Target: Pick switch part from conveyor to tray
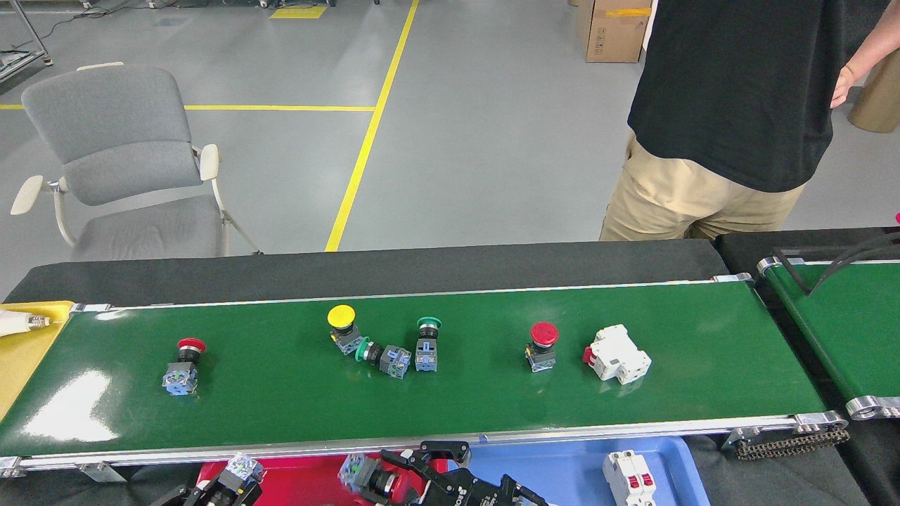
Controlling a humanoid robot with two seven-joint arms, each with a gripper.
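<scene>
At the bottom edge I see my right gripper (394, 472) over the red tray (309, 481); its black fingers (436, 450) pinch a push-button switch (365, 478) that lies sideways. My left gripper (228, 485) is low at the left of this tray and is mostly cut by the frame; a grey-blue switch block (242, 467) sits at its tip, but I cannot tell how its jaws stand. Right of the red tray is the blue tray (548, 467) with a white circuit breaker (628, 479) inside.

Beyond the trays runs the conveyor (281, 400). On it stand a red push-button (183, 365), then a yellow push-button (342, 327), a lying green push-button (383, 355) and a standing green push-button (426, 343) close together, then a red mushroom button (541, 346) and, just beside it, a white breaker (617, 353).

Behind the belt are a grey chair (119, 161) and a person (731, 119) in a black shirt.
</scene>
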